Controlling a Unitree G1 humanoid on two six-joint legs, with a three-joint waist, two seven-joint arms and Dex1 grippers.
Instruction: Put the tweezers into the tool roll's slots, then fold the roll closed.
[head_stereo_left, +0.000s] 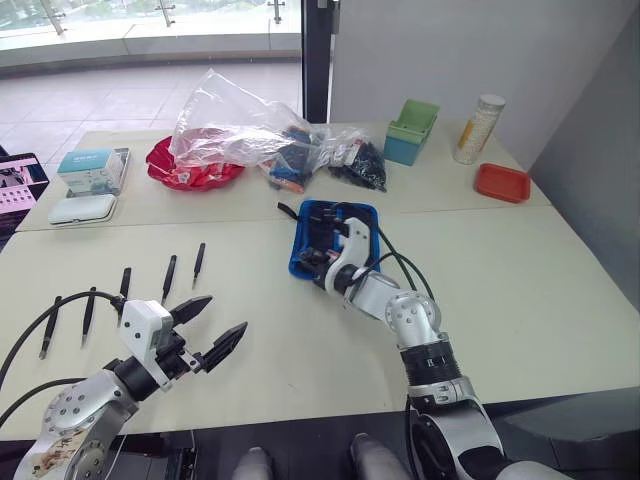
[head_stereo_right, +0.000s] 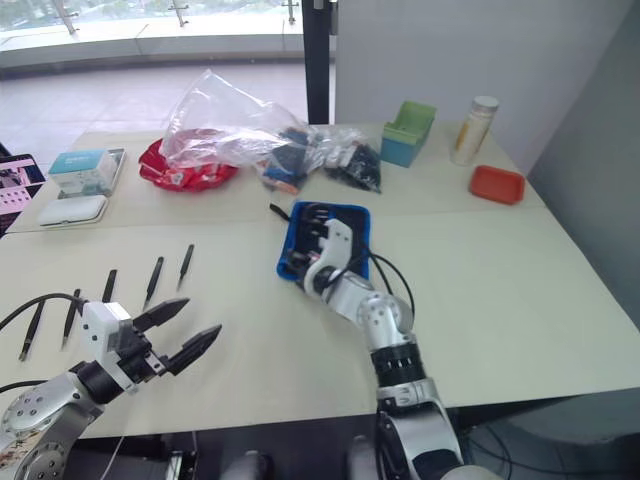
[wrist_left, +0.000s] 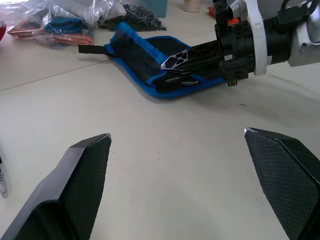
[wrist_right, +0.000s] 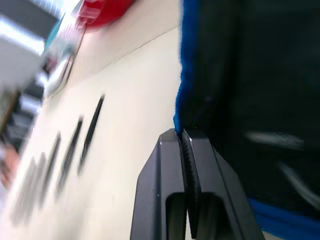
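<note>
The tool roll (head_stereo_left: 335, 222) is black with blue edging and lies in the middle of the table, its strap (head_stereo_left: 288, 210) trailing off the far left corner. My right gripper (head_stereo_left: 314, 260) is shut, its tips against the roll's near-left blue edge (wrist_right: 181, 85). Several slim black tweezers (head_stereo_left: 168, 277) lie spread in a row on the table to the left. My left gripper (head_stereo_left: 215, 325) hovers open and empty near the front edge, just right of the tweezers and pointing toward the roll (wrist_left: 145, 55). The slots are hidden from here.
At the back are a clear plastic bag (head_stereo_left: 235, 125) over a red bowl (head_stereo_left: 190, 172), a green box (head_stereo_left: 412, 130), a bottle (head_stereo_left: 478, 128) and a red tray (head_stereo_left: 501, 182). White boxes (head_stereo_left: 90, 172) sit far left. Bare table lies between my grippers.
</note>
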